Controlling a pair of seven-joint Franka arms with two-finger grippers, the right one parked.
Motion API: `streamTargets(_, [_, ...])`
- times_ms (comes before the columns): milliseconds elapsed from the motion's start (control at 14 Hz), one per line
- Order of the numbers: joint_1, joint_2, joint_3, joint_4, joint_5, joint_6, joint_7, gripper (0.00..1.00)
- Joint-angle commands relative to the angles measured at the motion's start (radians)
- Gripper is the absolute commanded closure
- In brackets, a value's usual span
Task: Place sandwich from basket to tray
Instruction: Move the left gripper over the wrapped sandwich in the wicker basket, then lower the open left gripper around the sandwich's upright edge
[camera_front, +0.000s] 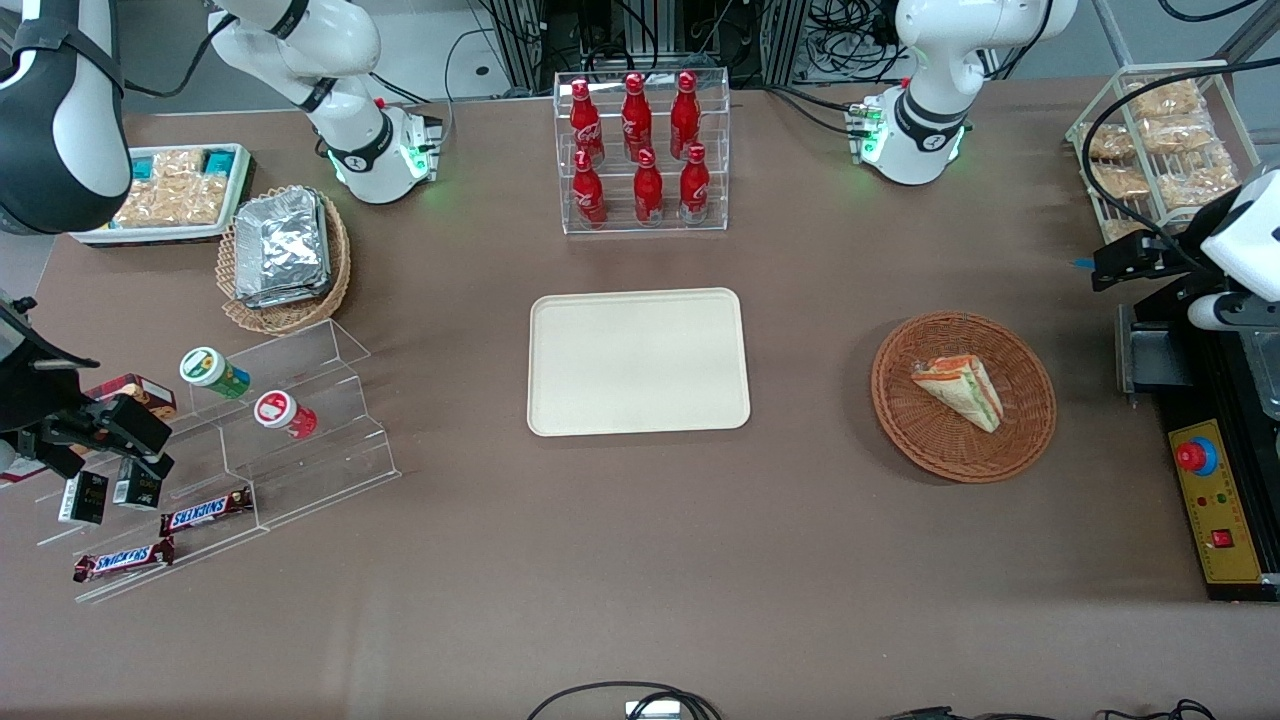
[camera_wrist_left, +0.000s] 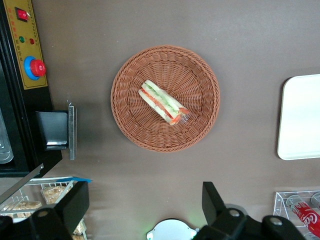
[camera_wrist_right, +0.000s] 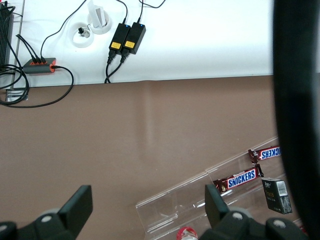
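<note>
The sandwich (camera_front: 960, 390) (camera_wrist_left: 164, 102), a wrapped wedge with red, green and yellow layers, lies in the reddish-brown wicker basket (camera_front: 1020, 440) (camera_wrist_left: 130, 125). The cream tray (camera_front: 640, 360) (camera_wrist_left: 300, 117) lies bare at the table's middle, a good gap from the basket toward the parked arm's end. My left gripper (camera_front: 1105, 268) (camera_wrist_left: 145, 205) hangs high above the table at the working arm's end, beside the basket and a little farther from the front camera. It is open wide with nothing between its fingers (camera_wrist_left: 75, 205).
A black control box with a red button (camera_front: 1215, 500) sits close beside the basket at the table's end. A wire rack of snack bags (camera_front: 1160, 130) and a clear rack of red bottles (camera_front: 640, 150) stand farther from the camera. Acrylic steps with snacks (camera_front: 250, 430) stand at the parked arm's end.
</note>
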Motion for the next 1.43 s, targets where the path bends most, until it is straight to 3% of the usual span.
streamTargets(0, [-0.01,0.004,-0.006,0.005,-0.004,-0.014,0.005,0.0])
streamTargets(500, [-0.009,0.059,-0.007,-0.066,0.009,0.035,-0.132,0.0])
streamTargets(1357, [-0.027,0.06,-0.007,-0.477,0.014,0.548,-0.481,0.0])
